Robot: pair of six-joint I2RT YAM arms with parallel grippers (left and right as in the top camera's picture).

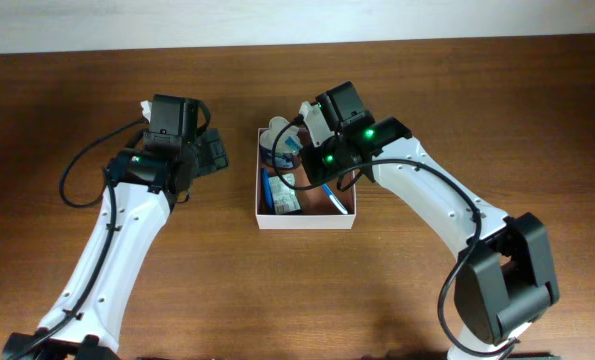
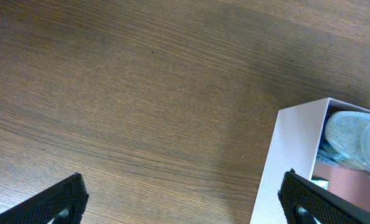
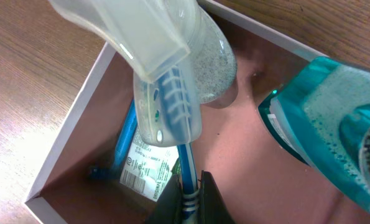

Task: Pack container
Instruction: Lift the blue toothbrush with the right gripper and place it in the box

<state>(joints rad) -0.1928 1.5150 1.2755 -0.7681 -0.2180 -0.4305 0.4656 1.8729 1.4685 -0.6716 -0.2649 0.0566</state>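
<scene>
- At the centre of the table (image 1: 97, 80), the container (image 1: 305, 222) sits open-topped between the two arms, with white walls and a reddish-brown floor.
- Contents visible from the right wrist view: a labelled packet (image 3: 147, 169) flat on the floor by the left wall, a teal bottle (image 3: 324, 124) on the right side, and a frosted clear vessel behind.
- The right gripper (image 3: 188, 198) hangs over the container's interior with its fingers pinched on the blue handle of a toothbrush (image 3: 186, 163). The clear-capped head points up toward the wrist camera.
- The left gripper (image 1: 215, 155) is just beside the container's left wall (image 2: 290, 162). Its fingers are spread wide with nothing between them.
- Step in hand, as a judgement: placing the toothbrush inside the container.
- Next move calls for spreading the fingers to let go of the toothbrush from where it hangs.
- Risk: the capped head may catch the frosted vessel or the bottle.
</scene>
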